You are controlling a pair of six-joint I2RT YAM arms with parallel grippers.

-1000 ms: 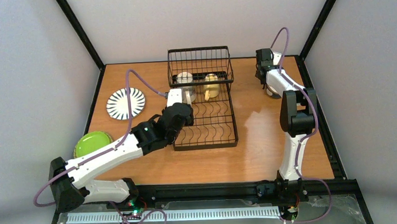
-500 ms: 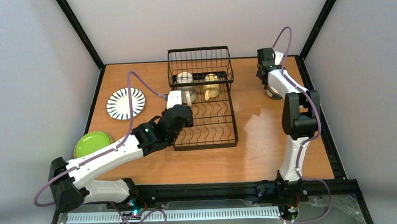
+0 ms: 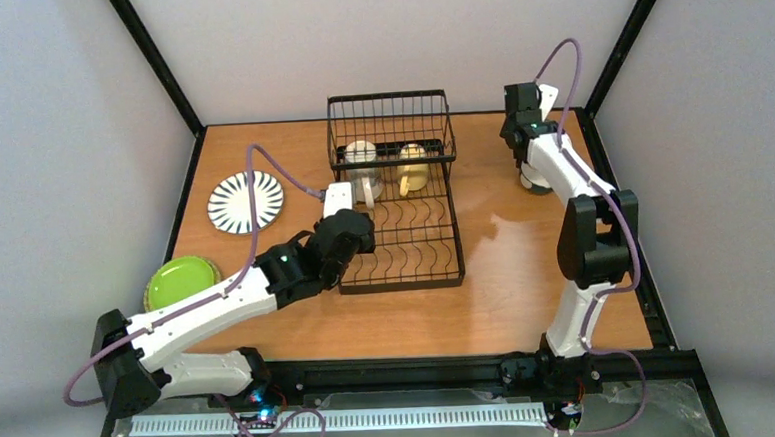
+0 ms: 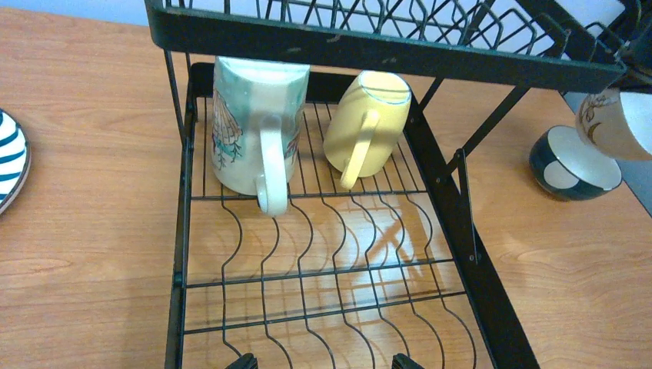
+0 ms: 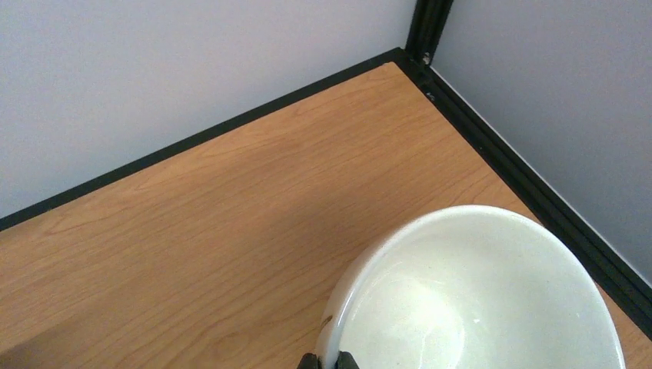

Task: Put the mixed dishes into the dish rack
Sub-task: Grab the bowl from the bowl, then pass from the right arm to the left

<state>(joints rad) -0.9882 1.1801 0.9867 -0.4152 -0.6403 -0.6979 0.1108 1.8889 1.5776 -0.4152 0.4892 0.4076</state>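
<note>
The black wire dish rack (image 3: 401,270) stands mid-table. A cream mug (image 4: 250,131) and a yellow mug (image 4: 369,119) lie in its taller basket end. My left gripper (image 4: 325,363) is open and empty, low over the plate slots at the rack's left side (image 3: 343,203). My right gripper (image 5: 329,361) is shut on the rim of the cream bowl (image 5: 477,300) at the far right corner. It holds the bowl just above a teal-and-white cup (image 4: 573,163). The striped plate (image 3: 246,201) and the lime-green plate (image 3: 179,279) lie left of the rack. The tan plate is out of view.
Black frame rails (image 5: 523,181) and grey walls close in the far right corner next to the bowl. The rack's raised basket bar (image 4: 384,54) spans above the mugs. A purple cable (image 3: 270,160) arcs over the striped plate.
My right wrist has moved a little up and toward the back corner with the bowl. My left gripper has drawn back slightly from the mugs along the rack.
</note>
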